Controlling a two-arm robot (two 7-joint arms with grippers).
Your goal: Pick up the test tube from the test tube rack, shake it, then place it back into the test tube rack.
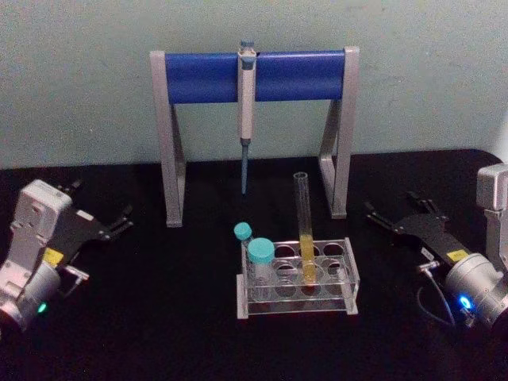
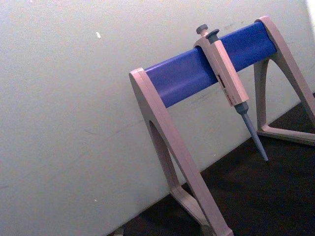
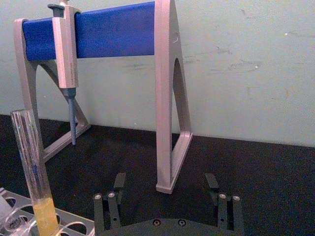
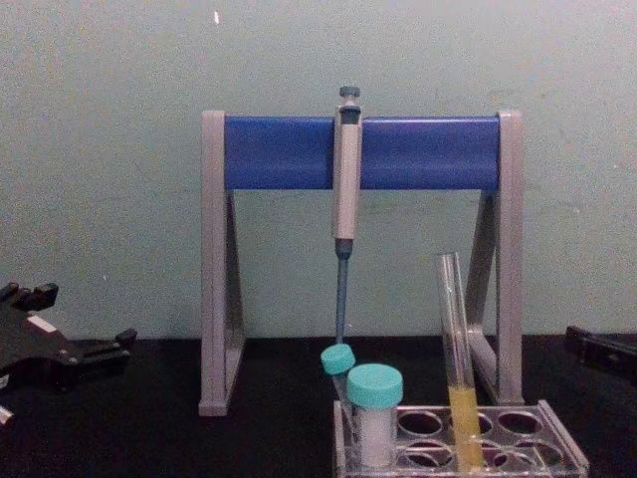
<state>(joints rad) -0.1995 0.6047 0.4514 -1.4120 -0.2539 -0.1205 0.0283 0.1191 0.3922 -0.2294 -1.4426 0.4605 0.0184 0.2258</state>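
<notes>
The test tube point(image 1: 305, 238) stands a little tilted in the test tube rack point(image 1: 350, 278) on the black table point(image 1: 159, 317) in front of me, yellow liquid in its lower part, two teal-capped tubes point(image 1: 260, 255) in holes beside it. My right fingers point(image 3: 168, 183) are spread wide, resting well to the rack's right. My left fingers point(image 1: 119, 224) sit far left, also parted, holding nothing. Behind stands the pipette stand point(image 1: 254, 75) with its pipette point(image 1: 247, 111).

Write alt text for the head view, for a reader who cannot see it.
A clear test tube rack sits mid-table holding an upright test tube of yellow liquid and two teal-capped tubes. Behind it a pipette hangs on a grey-and-blue stand. The left gripper and right gripper rest open at either side, apart from the rack.
</notes>
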